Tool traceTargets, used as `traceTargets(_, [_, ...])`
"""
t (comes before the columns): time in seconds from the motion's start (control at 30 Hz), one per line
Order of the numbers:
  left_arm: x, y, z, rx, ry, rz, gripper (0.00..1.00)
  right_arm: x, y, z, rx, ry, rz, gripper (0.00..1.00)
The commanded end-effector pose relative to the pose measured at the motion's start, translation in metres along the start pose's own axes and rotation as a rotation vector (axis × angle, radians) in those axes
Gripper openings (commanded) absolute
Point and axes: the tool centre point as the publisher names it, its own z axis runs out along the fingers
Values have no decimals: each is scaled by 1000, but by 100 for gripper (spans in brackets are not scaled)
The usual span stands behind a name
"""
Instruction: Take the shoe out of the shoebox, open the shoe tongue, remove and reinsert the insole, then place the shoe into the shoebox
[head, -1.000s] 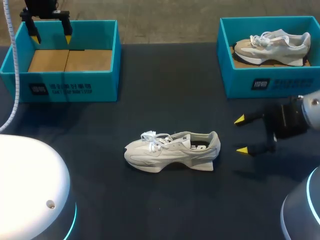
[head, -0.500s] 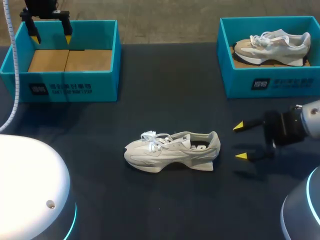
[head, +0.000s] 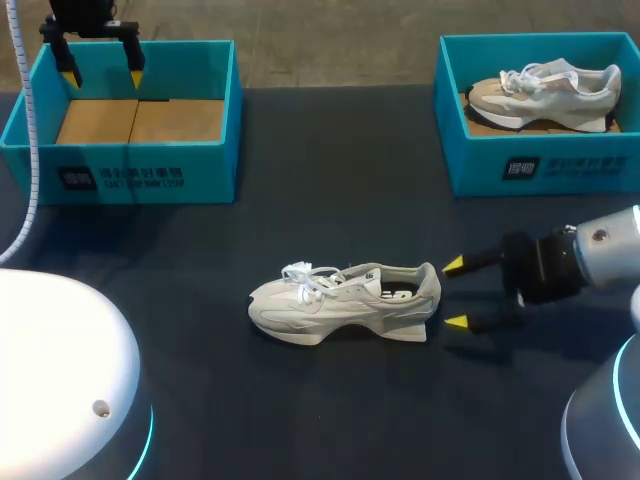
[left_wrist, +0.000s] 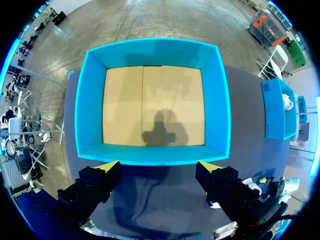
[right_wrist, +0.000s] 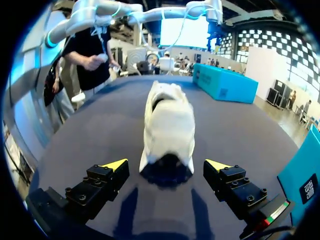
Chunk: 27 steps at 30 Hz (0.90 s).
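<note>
The right gripper (head: 455, 293) has slid in across the table from the right and now sits just behind the heel of the loose shoe (head: 340, 300). A second ago it was well clear of it. Nothing else has shifted.

The dark table (head: 300, 150) carries two teal shoeboxes at its far side. The left shoebox (head: 135, 175) shows only a bare cardboard floor. The right shoebox (head: 540, 165) has a second pale sneaker (head: 545, 95) lying in it.

The loose shoe stands on its sole near the middle of the table, outside both boxes, toe to the left and heel to the right. It is an off-white and pale grey sneaker with white laces, a thick wedge sole and a dark insole showing at the collar. From the right wrist, the heel (right_wrist: 169, 125) lies straight ahead of the spread fingers, which hold nothing.

The left gripper (head: 102, 72) hangs over the left shoebox (left_wrist: 150, 155), fingers (left_wrist: 107, 166) apart and empty.
</note>
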Motion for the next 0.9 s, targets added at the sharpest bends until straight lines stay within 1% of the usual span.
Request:
traceTargets(0.03, [0, 0, 0, -1, -1, 0, 100, 0, -1, 13, -3, 5, -7, 100])
traceTargets(0.43, [0, 0, 0, -1, -1, 0, 100, -9, 4, 28, -27, 13, 0, 100])
traceTargets(0.9, [0, 0, 0, -1, -1, 0, 100, -7, 11, 55, -64, 30, 11, 100])
